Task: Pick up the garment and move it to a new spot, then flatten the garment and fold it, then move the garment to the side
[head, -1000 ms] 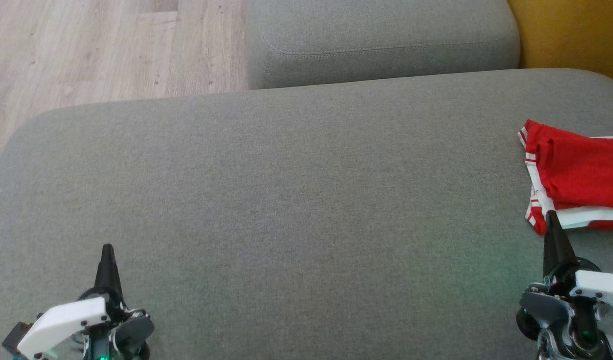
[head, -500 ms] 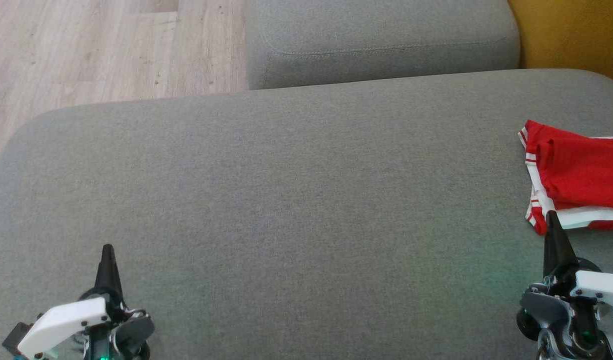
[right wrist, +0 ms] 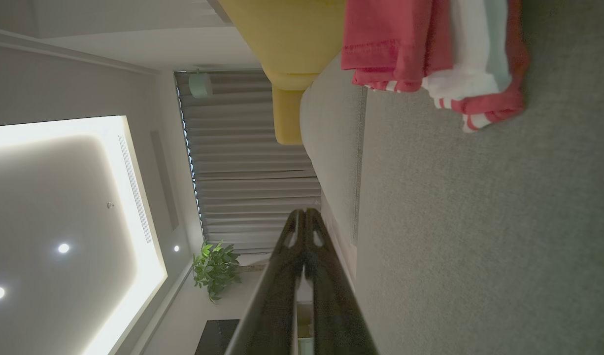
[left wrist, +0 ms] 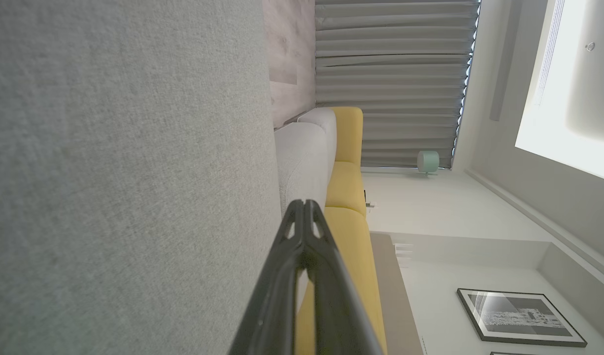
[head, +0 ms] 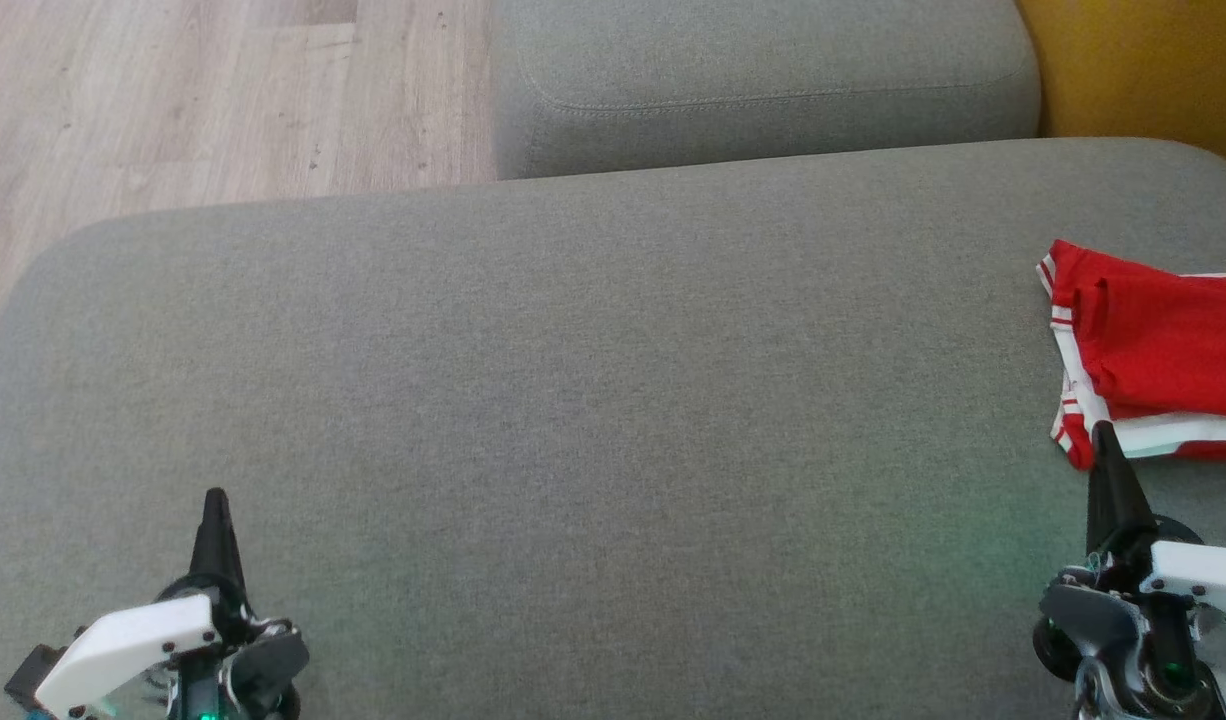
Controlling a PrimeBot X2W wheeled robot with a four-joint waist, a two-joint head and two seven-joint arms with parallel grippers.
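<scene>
1. Head view: the folded red-and-white garment point(head: 1163, 350) lay at the right edge of the frame on the large grey cushion point(head: 573, 400), partly cut off by the frame border.
2. The right gripper point(head: 1104, 432) sat in the lower right, its two dark fingers pressed together and holding nothing. Its tip overlapped the garment's lower edge in the picture, but whether it touched the cloth could not be told from there.
3. The left gripper point(head: 215, 497) sat in the lower left, its fingers likewise pressed together and empty, well apart from the garment.
4. In the right wrist view the garment appeared at the top right of the frame, with bare cushion between it and the closed fingertips.
5. A smaller grey cushion point(head: 763, 80) occupied the top centre of the head view, and wooden floor point(head: 173, 100) the upper left.
</scene>
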